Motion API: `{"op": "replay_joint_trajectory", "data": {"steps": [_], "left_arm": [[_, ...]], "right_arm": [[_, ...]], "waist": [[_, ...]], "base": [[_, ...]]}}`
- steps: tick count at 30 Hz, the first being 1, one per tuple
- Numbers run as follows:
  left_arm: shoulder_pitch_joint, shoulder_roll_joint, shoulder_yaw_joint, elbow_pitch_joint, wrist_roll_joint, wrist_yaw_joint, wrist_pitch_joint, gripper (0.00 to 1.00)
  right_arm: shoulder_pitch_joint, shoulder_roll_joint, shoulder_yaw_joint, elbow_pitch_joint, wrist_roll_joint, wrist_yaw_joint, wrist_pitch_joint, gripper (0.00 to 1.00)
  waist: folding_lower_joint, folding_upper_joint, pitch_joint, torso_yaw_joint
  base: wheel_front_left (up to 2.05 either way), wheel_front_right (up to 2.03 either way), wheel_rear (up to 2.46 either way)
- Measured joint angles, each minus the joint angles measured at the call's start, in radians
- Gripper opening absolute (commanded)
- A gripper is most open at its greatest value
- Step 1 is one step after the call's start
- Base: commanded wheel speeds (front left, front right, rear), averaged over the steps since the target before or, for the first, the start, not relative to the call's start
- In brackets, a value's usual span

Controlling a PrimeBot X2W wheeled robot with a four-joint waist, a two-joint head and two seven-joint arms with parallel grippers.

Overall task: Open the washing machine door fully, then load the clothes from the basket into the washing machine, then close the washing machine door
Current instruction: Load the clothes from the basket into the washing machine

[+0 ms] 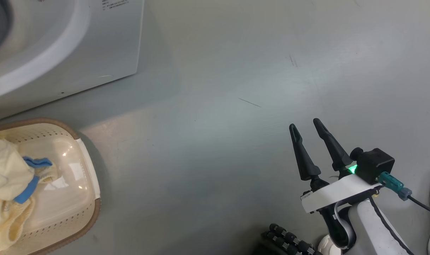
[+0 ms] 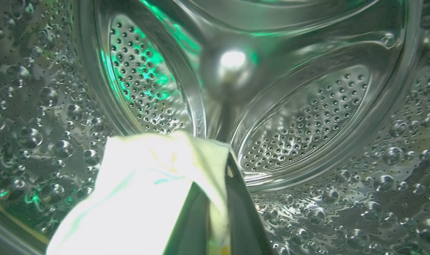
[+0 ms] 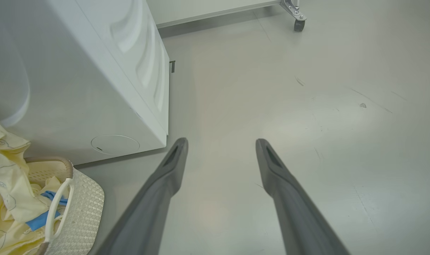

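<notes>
Inside the big white front-loading washing machine (image 1: 105, 46), facing its perforated steel drum (image 2: 307, 117), the left gripper (image 2: 215, 184) pinches a pale cream-yellow garment (image 2: 144, 177) between its dark fingers (image 2: 240, 207). Just in front of the machine sits the small cream perforated plastic basket (image 1: 64, 126) with a brown rim, cream-yellow, blue-patched clothes (image 1: 6, 177) heaped inside. Off to the machine's side, above grey floor (image 1: 236, 71), the right gripper (image 1: 305, 124) hangs with fingers spread wide, empty.

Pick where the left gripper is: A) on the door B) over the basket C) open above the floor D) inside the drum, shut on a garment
D: its wrist view shows the left gripper shut on a pale garment, steel drum all around.
</notes>
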Motion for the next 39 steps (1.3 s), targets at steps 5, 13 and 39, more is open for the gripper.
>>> {"op": "replay_joint_trajectory", "data": {"steps": [5,13,39], "left_arm": [[0.000,-0.002,-0.022,0.061,0.020,0.000,-0.008,0.33],[0.000,-0.023,-0.061,0.150,0.051,0.011,-0.007,1.00],[0.091,-0.191,-0.156,0.227,0.100,0.024,-0.086,1.00]], "right_arm": [[-0.007,-0.003,-0.002,0.000,0.000,0.000,0.000,1.00],[-0.041,-0.014,-0.003,0.005,0.000,0.000,0.000,1.00],[-0.051,-0.030,-0.080,0.019,0.000,0.000,0.000,1.00]], "waist": [[-0.0001,0.0000,-0.002,0.017],[-0.0001,0.0000,-0.011,0.046],[-0.0001,0.0000,-0.097,0.192]], "base": [[0.00,0.00,0.00],[0.00,0.00,0.00],[0.00,0.00,0.00]]}}
